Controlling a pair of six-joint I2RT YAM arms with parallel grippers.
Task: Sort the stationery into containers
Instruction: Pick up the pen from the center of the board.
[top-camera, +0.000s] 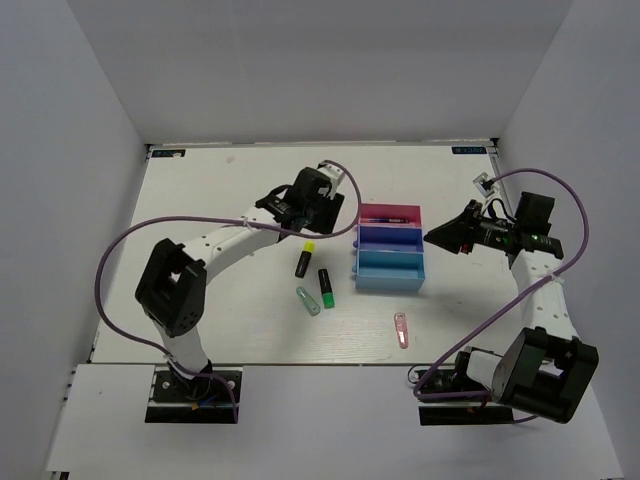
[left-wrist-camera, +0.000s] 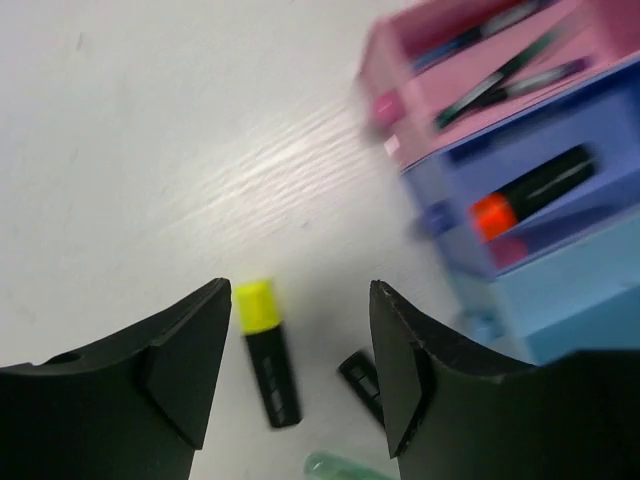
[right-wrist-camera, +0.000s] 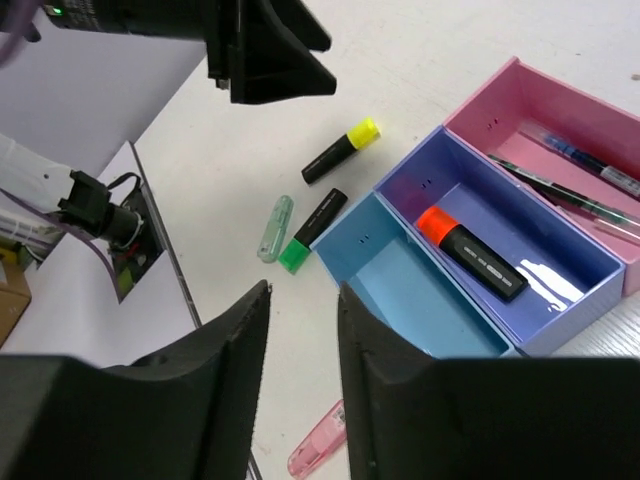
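Four items you must yet sort lie on the desk (top-camera: 200, 190): yellow highlighter (top-camera: 306, 260), green highlighter (top-camera: 326, 289), pale green stick (top-camera: 308, 301), pink clip (top-camera: 401, 330); pens (right-wrist-camera: 560, 165) occupy the pink tray (right-wrist-camera: 480, 100), orange highlighter (right-wrist-camera: 470, 250) the dark blue tray (right-wrist-camera: 410, 170), left fingers (left-wrist-camera: 180, 360) and right fingers (right-wrist-camera: 390, 380) open, empty.

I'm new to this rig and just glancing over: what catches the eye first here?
The row of three joined trays mid-table stands out, pink, dark blue and light blue; the dark blue one holds an orange-tipped highlighter. Left of them lie a yellow-tipped highlighter, with the open left gripper near it, and a green-tipped highlighter.
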